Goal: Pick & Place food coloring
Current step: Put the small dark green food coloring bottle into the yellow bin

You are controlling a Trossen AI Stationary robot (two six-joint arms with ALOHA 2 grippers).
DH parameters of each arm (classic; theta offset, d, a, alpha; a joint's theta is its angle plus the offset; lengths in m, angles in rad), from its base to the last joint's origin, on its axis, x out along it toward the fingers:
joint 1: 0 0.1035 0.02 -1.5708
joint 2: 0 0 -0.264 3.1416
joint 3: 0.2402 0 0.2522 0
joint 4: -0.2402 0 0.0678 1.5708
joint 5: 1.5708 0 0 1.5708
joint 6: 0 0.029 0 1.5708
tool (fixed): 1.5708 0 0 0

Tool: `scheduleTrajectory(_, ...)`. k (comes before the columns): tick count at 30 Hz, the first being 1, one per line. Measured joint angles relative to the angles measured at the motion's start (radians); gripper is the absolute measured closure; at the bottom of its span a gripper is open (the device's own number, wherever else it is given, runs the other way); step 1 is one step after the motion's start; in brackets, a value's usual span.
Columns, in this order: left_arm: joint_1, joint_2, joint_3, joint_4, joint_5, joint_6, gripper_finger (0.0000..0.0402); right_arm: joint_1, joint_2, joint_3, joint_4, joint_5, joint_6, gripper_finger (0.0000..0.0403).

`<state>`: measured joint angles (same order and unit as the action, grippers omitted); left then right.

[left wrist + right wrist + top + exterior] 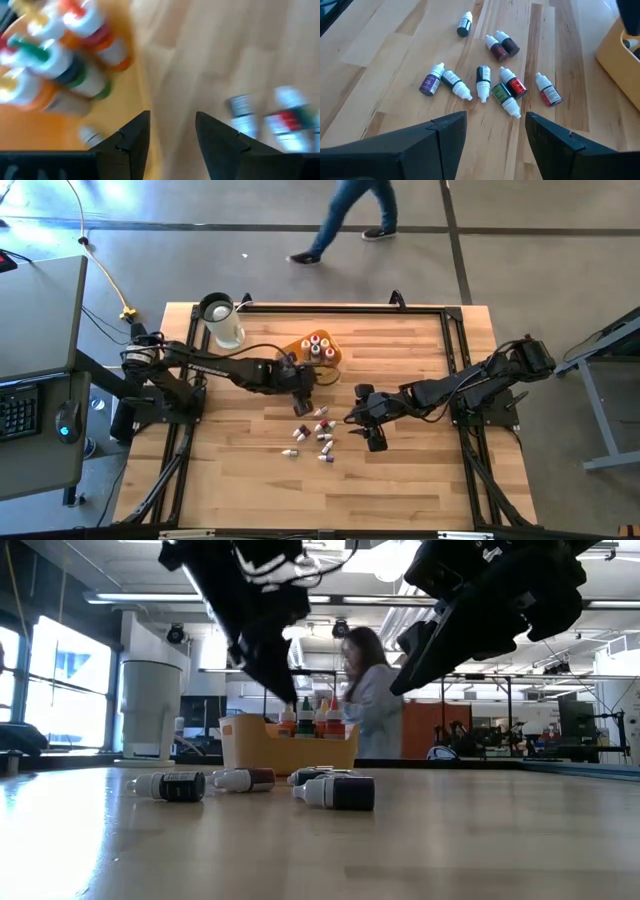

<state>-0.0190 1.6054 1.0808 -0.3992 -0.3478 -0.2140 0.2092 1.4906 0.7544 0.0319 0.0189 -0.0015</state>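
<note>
Jaws of the left gripper [303, 393] stand apart with nothing between them, hovering at the tray's near edge; jaws of the right gripper [366, 420] are spread wide and empty too, poised above the counter [420, 480] just beside the loose bottles. That counter is bare pale wood, so a small bottle lying on it has little to stop it rolling or skidding when nudged. At the back stands a white jug [224, 322], apart from the work. Beside it sits the tray [300, 348], yellow-orange, already holding a cluster of upright bottles [318, 346] with pale caps. The remaining food coloring [490, 82] lies on its side in a scatter between the two grippers: about nine bottles, dark, purple, green and red, some touching, some nearly so. Each looks light, stiff plastic, round and likely slick, with a narrow nozzle cap. I judge the body the place to pinch, across its width at mid-length, not the tapered cap. A lone outlier bottle [464, 24] offers the cleanest approach; those in the tight middle pairs risk knocking a neighbour.
</note>
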Motion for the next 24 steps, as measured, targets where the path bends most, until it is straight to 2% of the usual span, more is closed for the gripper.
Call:
scheduleTrajectory(8, -0.115, -0.002, 0.152, -0.102, 0.148, -0.003, 0.025, 0.004, 0.002, 0.0, 0.071, 0.0, 0.011, 0.0206)
scheduleTrajectory(15, -0.26, -0.002, 0.114, -0.176, 0.182, -0.191, 0.025, 0.017, 0.036, 0.001, 0.099, 0.002, -0.002, 0.0206)
scheduleTrajectory(20, -0.389, -0.002, 0.005, -0.157, 0.018, -0.446, 0.025, 0.005, 0.135, 0.001, 0.188, 0.002, -0.054, 0.0205)
scheduleTrajectory(24, -0.457, -0.002, -0.098, -0.023, -0.122, -0.58, 0.025, -0.02, 0.18, 0.008, 0.209, 0.019, -0.107, 0.0205)
